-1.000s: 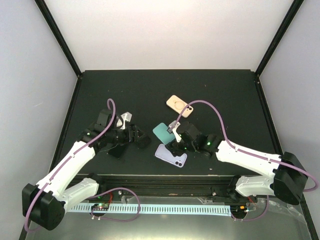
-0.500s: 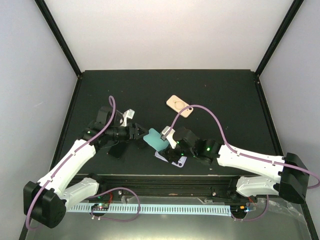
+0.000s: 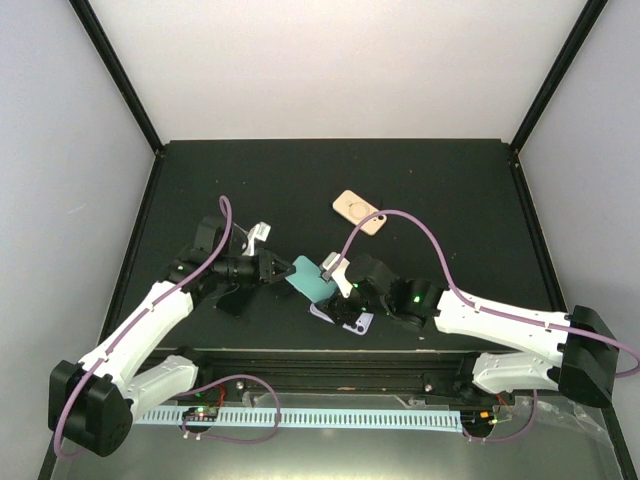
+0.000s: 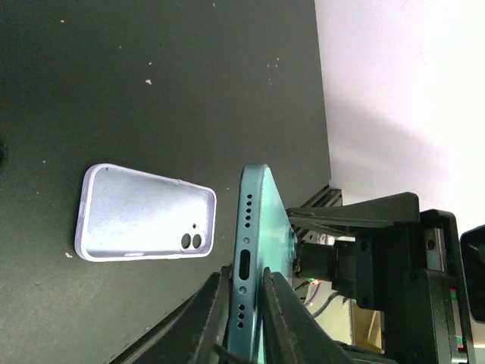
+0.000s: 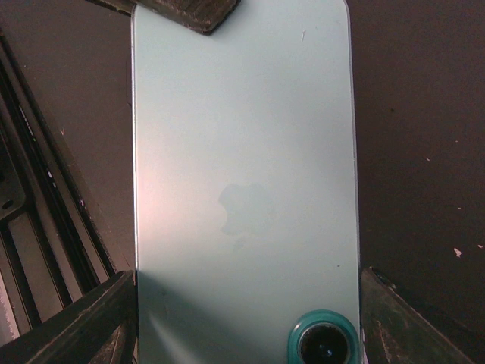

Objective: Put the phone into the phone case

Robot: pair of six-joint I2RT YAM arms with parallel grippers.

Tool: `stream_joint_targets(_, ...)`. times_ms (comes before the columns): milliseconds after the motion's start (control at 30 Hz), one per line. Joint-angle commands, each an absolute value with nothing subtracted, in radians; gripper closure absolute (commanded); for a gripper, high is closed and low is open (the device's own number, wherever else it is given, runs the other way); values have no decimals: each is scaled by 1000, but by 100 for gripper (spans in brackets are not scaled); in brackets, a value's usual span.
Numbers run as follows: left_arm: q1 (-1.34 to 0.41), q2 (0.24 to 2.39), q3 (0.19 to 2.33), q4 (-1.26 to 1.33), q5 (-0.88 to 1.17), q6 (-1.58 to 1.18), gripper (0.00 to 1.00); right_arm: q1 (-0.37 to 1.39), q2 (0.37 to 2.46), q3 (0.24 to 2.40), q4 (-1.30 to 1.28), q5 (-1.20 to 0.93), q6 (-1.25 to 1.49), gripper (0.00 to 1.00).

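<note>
The teal phone (image 3: 308, 277) hangs above the table between both arms, back face toward the right wrist camera (image 5: 242, 189). My right gripper (image 3: 338, 283) holds it across its width at the camera end, one finger on each long side (image 5: 246, 322). My left gripper (image 3: 284, 270) is shut on the phone's bottom end, its fingers pressing the front and back faces beside the charging port (image 4: 244, 303). The lilac phone case (image 3: 345, 318) lies open side up on the black table, partly under the right gripper; the left wrist view shows it whole (image 4: 144, 214).
A beige case (image 3: 359, 211) with a round ring lies further back on the table, right of centre. The table's near edge and metal rail (image 3: 330, 360) run just in front of the lilac case. Black frame posts stand at the back corners.
The right gripper carried the phone left toward the left gripper. The left jaws, open a second ago, have closed on the phone's bottom end.
</note>
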State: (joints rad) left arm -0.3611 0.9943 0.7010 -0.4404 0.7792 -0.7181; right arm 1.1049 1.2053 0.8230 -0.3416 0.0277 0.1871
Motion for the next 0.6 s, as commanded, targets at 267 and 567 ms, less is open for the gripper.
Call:
stream_joint_targets(267,-356,967,681,-376,830,-804,98,1113,1123,861,-300,106,149,16)
stream_joint_targets(567,-353,933,665,-351,825,-895,98,1178,1000,814,-260,250,23,19)
